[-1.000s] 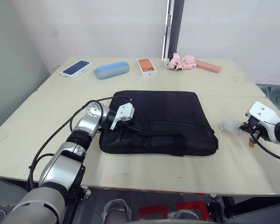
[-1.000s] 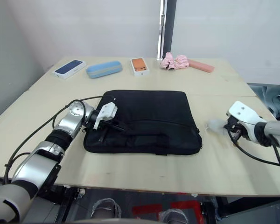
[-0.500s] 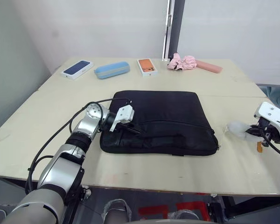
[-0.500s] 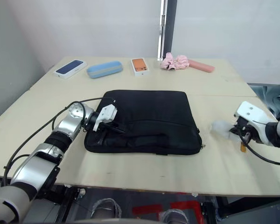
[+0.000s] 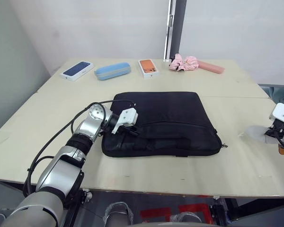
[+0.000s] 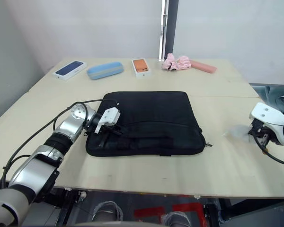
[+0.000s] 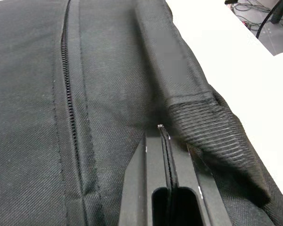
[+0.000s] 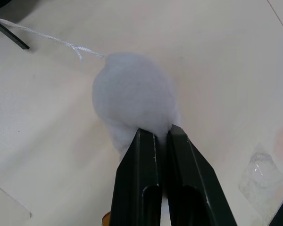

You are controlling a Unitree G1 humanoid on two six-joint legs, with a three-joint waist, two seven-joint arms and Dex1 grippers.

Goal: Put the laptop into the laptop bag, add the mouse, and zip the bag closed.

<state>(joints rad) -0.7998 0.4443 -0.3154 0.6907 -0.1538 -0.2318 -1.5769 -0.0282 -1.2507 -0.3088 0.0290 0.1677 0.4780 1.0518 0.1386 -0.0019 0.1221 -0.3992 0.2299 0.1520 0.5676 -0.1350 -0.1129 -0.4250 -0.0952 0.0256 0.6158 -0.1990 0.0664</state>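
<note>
Right hand (image 8: 162, 134) pinching seemingly puffy lump (image 8: 134, 99)

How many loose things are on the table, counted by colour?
Black: 1, the laptop bag
Blue: 2, the phone box and the oval case
Orange: 1, the second phone box
Pink: 2, the scrunchie and the flat bar
White: 1, the puffy lump
Total: 7

Right gripper (image 5: 283, 138) cut off at frame edge

On the table – one laptop bag (image 5: 163, 124), two phone boxes (image 5: 77, 70) (image 5: 149, 67), one blue case (image 5: 112, 71), one pink scrunchie, one pink flat bar, one white puffy lump (image 8: 134, 101).
</note>
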